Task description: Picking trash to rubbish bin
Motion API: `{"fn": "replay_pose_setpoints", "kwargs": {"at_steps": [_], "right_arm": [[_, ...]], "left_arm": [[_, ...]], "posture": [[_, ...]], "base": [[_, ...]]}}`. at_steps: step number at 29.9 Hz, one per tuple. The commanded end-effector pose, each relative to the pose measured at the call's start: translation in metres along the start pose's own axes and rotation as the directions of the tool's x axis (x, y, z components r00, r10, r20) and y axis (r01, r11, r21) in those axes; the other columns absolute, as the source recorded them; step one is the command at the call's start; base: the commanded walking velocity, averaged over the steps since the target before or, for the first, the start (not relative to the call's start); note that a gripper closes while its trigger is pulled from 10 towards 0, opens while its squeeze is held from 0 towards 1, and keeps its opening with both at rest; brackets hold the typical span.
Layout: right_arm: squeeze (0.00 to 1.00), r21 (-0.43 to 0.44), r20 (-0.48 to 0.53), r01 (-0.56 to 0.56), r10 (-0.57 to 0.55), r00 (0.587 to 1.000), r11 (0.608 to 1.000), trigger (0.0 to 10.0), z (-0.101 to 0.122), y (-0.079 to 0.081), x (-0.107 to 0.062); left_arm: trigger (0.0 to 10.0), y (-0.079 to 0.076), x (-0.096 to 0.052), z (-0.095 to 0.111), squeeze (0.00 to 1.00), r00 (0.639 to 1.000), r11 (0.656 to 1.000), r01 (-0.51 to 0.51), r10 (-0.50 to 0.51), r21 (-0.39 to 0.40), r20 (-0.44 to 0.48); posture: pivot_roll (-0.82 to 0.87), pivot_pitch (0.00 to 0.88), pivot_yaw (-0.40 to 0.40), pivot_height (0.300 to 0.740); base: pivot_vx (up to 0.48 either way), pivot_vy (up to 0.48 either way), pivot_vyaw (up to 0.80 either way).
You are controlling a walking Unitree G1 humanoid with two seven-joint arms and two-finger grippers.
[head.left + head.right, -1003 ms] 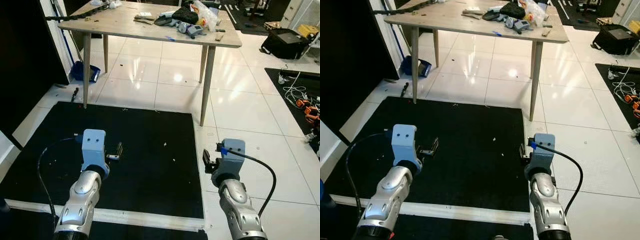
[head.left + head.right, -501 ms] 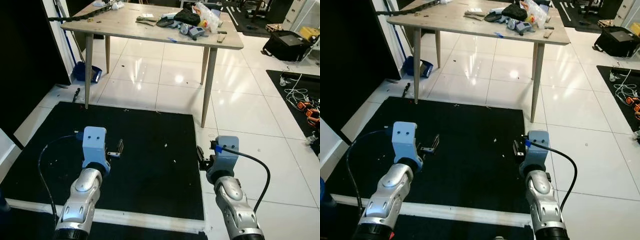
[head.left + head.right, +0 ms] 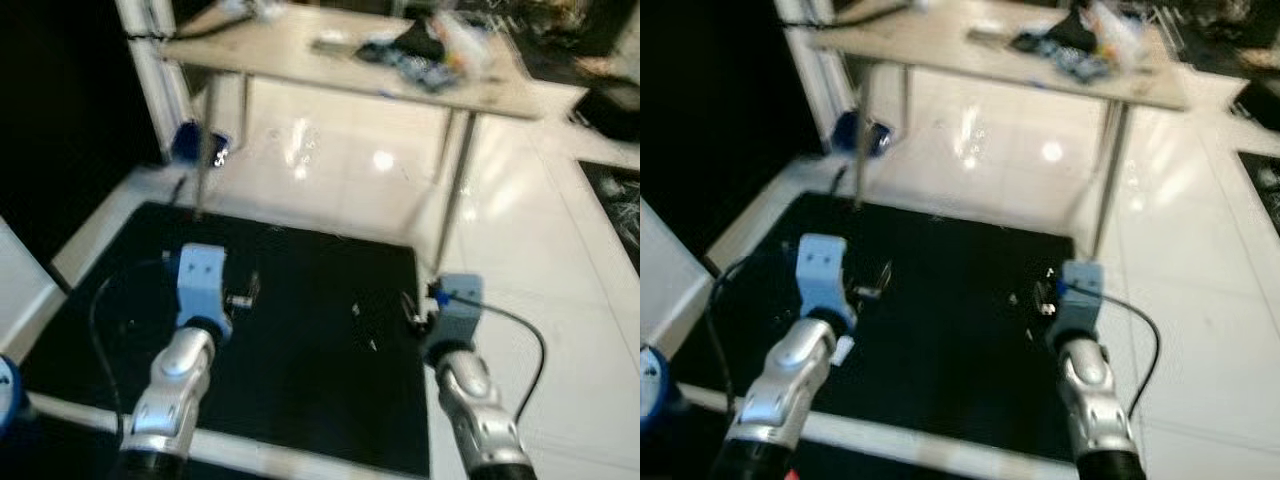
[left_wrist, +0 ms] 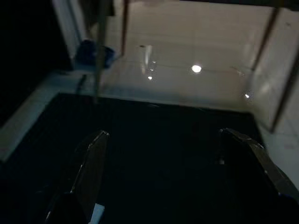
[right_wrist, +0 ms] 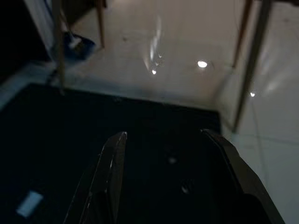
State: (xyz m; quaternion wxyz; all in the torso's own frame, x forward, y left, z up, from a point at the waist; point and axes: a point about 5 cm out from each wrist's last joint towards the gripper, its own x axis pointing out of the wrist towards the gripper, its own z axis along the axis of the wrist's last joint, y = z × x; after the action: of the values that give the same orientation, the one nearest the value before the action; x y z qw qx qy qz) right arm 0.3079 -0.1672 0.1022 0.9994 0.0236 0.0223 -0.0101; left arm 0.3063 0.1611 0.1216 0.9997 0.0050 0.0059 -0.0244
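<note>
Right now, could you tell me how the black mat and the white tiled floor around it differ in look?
The black mat is dark and dull; the white tiled floor is pale and glossy, mirroring ceiling lights. The mat carries small pale specks, while the floor bears the table legs. Both lie flat ahead of the left gripper and right gripper.

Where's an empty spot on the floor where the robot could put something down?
The black mat is mostly bare between the left gripper and right gripper, bar small specks. White tiles under the table look open. The tabletop's right end is crowded.
</note>
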Motion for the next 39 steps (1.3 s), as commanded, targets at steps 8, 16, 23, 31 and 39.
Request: {"fn": "replay_pose_setpoints", "kwargs": {"at_steps": [8, 16, 23, 31, 39], "right_arm": [[0.00, 0.002, -0.038, -0.007, 0.007, 0.999, 1.000, 10.0, -0.0106, 0.0028, -0.0035], [0.00, 0.007, -0.030, -0.007, 0.007, 1.000, 1.000, 10.0, -0.0089, 0.0045, -0.0020], [0.00, 0.013, -0.027, -0.011, 0.011, 1.000, 1.000, 10.0, -0.0081, 0.0058, -0.0012], [0.00, 0.015, -0.021, -0.014, 0.015, 1.000, 1.000, 10.0, -0.0078, 0.0061, -0.0018], [0.00, 0.011, -0.018, -0.021, 0.022, 1.000, 1.000, 10.0, -0.0079, 0.0070, -0.0019]], "left_arm": [[10.0, 0.0013, -0.0006, -0.0058, 0.00, 0.999, 1.000, 0.000, 0.000, 0.014, -0.032], [10.0, 0.0021, 0.0003, -0.0038, 0.00, 1.000, 1.000, 0.003, -0.003, 0.018, -0.025], [10.0, 0.0009, 0.0026, -0.0021, 0.00, 1.000, 1.000, 0.011, -0.011, 0.021, -0.021], [10.0, -0.0003, 0.0043, -0.0007, 0.00, 1.000, 1.000, 0.015, -0.015, 0.020, -0.017], [10.0, -0.0003, 0.0053, 0.0003, 0.00, 1.000, 0.999, 0.020, -0.020, 0.026, -0.014]], "posture": [[0.01, 0.102, -0.006, 0.740], [0.02, 0.105, -0.001, 0.740], [0.02, 0.107, 0.005, 0.740], [0.02, 0.106, 0.011, 0.740], [0.02, 0.103, 0.013, 0.740]], "base": [[0.288, 0.000, 0.00], [0.284, 0.000, 0.00], [0.286, 0.000, 0.00], [0.291, 0.000, 0.00], [0.292, 0.000, 0.00]]}}
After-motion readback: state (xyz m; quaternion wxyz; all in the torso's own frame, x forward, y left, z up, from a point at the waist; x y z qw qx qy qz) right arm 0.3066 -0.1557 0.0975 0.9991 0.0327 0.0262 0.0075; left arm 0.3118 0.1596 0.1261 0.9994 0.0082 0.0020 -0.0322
